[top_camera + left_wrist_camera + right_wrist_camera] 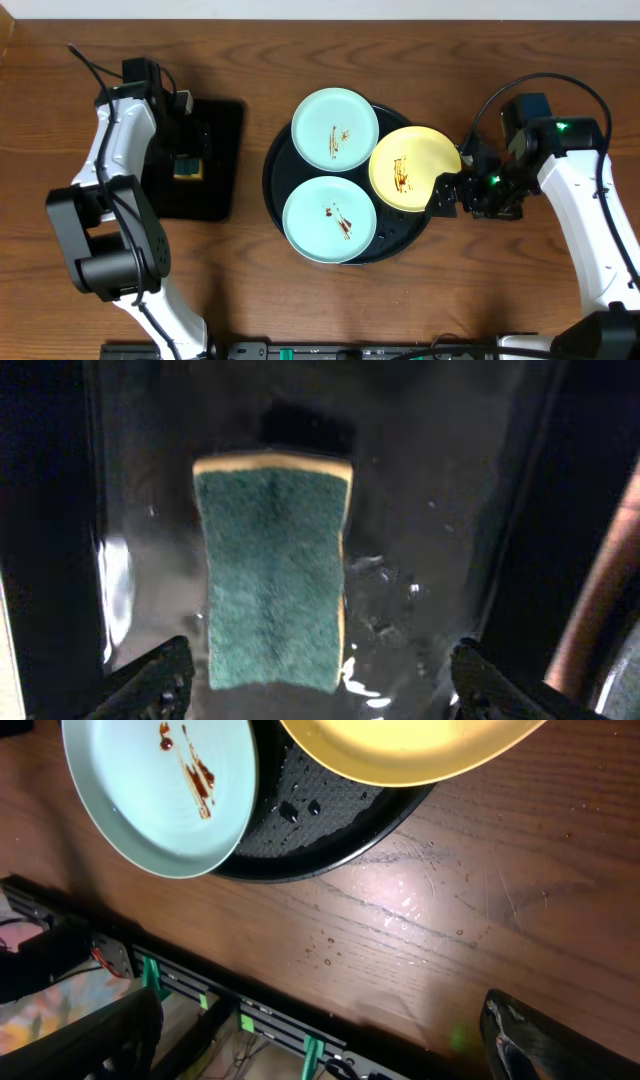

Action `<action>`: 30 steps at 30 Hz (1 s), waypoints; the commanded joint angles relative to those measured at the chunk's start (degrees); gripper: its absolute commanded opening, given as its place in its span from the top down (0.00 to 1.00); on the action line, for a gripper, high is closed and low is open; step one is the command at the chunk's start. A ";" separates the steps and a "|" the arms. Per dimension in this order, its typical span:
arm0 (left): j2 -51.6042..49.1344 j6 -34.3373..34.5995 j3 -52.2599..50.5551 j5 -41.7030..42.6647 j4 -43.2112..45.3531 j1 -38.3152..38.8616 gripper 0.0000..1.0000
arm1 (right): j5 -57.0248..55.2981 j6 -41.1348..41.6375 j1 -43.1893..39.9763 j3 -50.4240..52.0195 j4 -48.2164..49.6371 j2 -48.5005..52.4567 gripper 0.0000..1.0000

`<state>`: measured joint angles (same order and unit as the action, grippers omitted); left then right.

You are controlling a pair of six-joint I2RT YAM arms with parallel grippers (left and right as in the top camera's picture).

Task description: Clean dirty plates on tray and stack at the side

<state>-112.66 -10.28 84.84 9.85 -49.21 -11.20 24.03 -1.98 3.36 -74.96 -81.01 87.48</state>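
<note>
Three plates lie on the round black tray (272,170): a mint one (335,128) at the back, a mint one (329,219) at the front and a yellow one (415,168) on the right, each with brown smears. My right gripper (450,192) hangs open and empty by the yellow plate's right edge. The right wrist view has the front mint plate (160,790), the yellow plate (410,750) and the tray (330,830) beyond the open right gripper (320,1040). My left gripper (322,685) is open, its fingers either side of a green sponge's (272,580) near end, not touching it.
The sponge (188,167) lies on a wet rectangular black tray (225,130) at the left of the table, under my left gripper (185,145). Water drops dot the wood near the round tray. The table's front edge with a black rail (250,1010) runs well in front of my right gripper.
</note>
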 commanded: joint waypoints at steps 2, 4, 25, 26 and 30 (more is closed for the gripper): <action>-0.11 0.07 -0.39 0.66 -0.61 -1.40 0.19 | 0.87 -0.44 0.15 -1.11 -0.11 -0.81 0.01; -0.50 0.09 -0.39 0.66 -0.59 -2.91 0.19 | 0.87 -0.44 0.15 -1.11 -0.57 -0.81 0.01; -4.26 -0.83 -0.72 5.99 0.00 -5.31 0.22 | 0.87 -0.44 0.15 -1.11 -1.11 -0.81 0.01; -4.26 -1.53 -0.76 6.01 -0.02 -5.33 0.25 | 0.87 -0.44 0.15 -1.11 -1.16 -0.81 0.01; -4.57 -2.75 -1.09 6.03 0.00 -5.31 0.29 | 0.87 -0.44 0.15 -1.11 -1.36 -0.81 0.01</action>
<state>-116.38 -11.42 84.73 15.14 -49.08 -16.38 24.03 -1.98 3.36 -74.96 -82.15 87.48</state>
